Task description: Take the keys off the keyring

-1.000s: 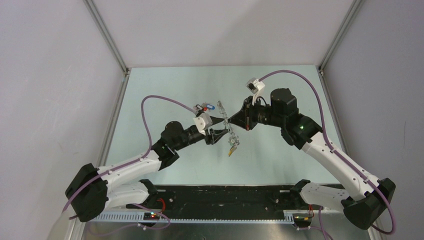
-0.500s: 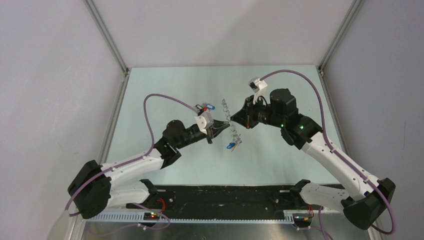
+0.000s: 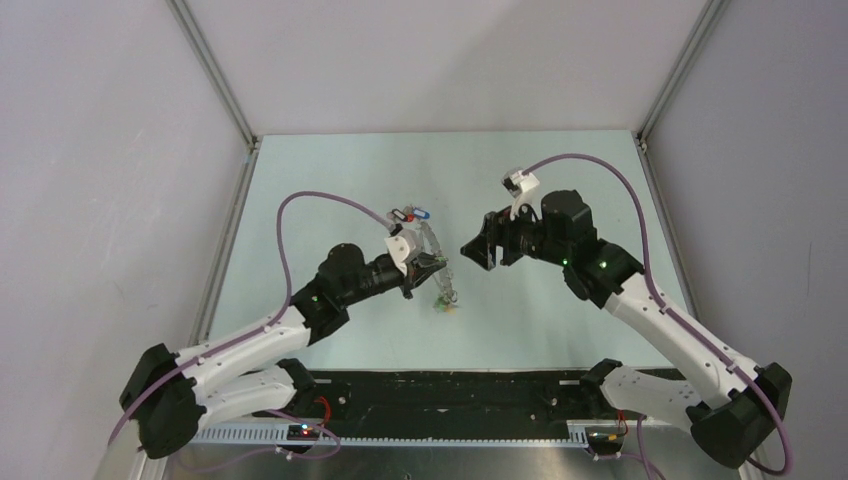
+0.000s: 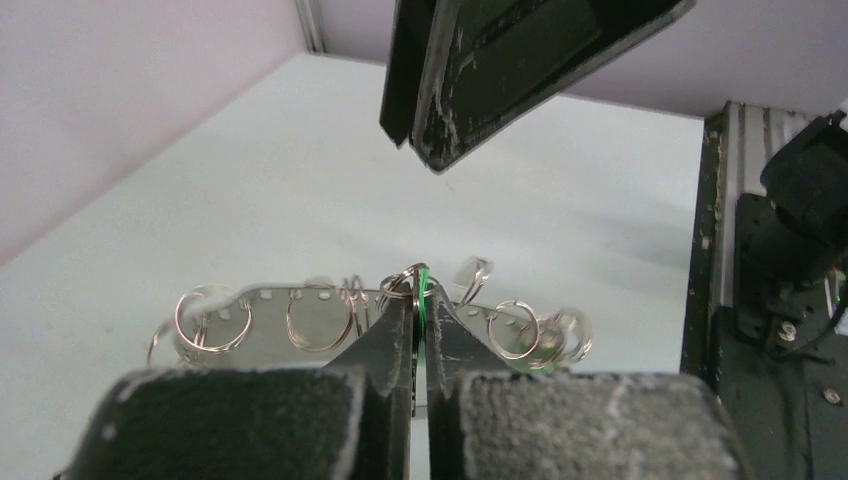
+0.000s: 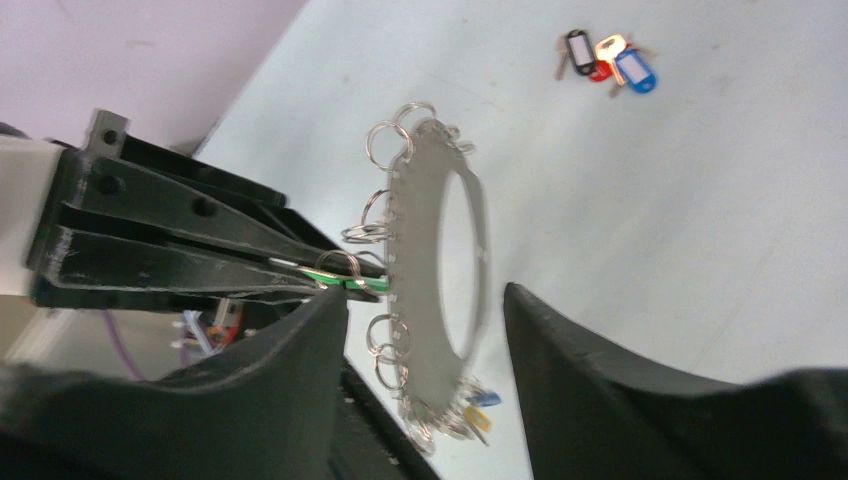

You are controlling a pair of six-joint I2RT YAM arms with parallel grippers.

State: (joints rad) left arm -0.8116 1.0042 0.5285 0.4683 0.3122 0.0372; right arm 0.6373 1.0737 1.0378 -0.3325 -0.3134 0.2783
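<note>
Only the right wrist view shows the whole keyring (image 5: 415, 240), with loose keys (image 5: 600, 55) at its 1 o'clock. The left gripper (image 4: 420, 300) is clenched on a green tab (image 5: 335, 277) at the rim. The right gripper (image 3: 472, 252), released, has the keyring at its 9 o'clock, apart.

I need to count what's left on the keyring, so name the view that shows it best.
Right wrist: the keyring shows its whole hoop there, with the fringing rings plain. Left wrist sees it edge-on, partly behind the left gripper. Top external shows it small and thin beside that gripper.
</note>
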